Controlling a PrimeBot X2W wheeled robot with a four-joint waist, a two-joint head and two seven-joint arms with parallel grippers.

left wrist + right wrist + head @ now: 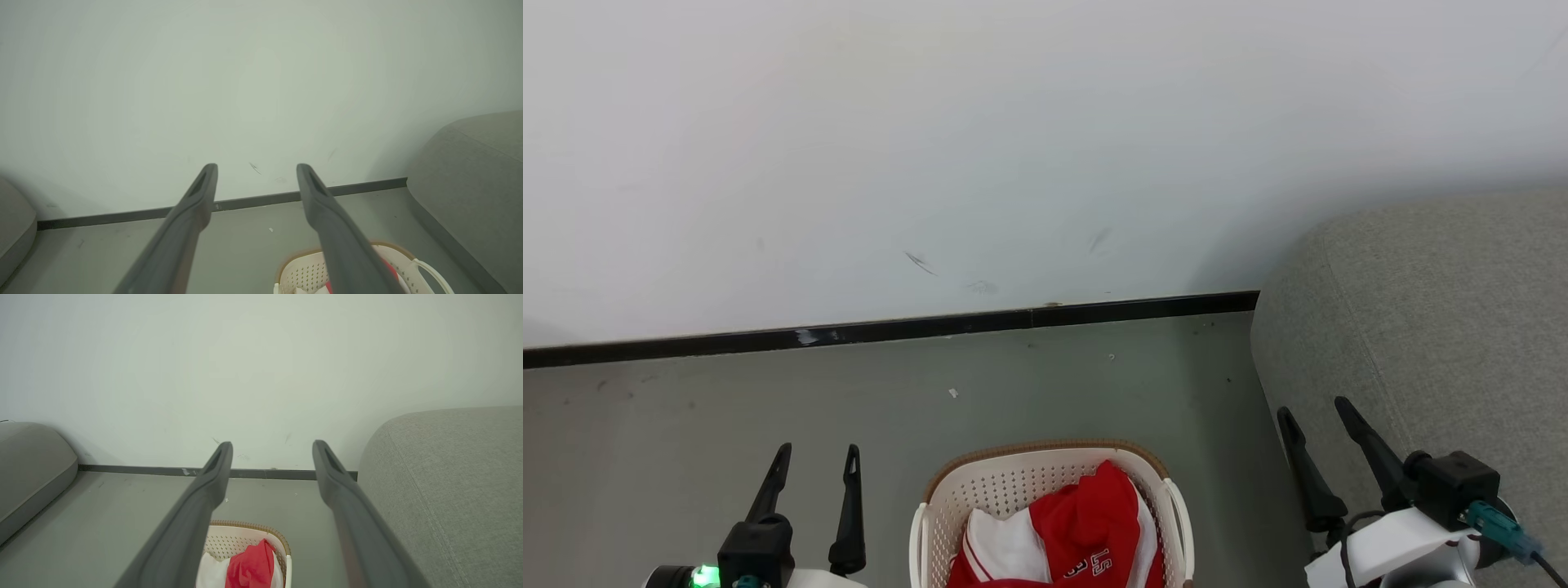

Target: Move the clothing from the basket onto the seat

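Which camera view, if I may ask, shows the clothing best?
The head view: the red-and-white clothing is largest, lettering visible. The right wrist view shows a smaller heap; the left wrist view, red slivers beside a finger.

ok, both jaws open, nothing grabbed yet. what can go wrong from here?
1. The clothing lies heaped together in the basket; one pinch may drag both pieces, or lift the basket too.
2. The jaws could snag the loop handle or the perforated wall.
3. The seat has a rounded edge; a garment dropped near it might slide to the floor.
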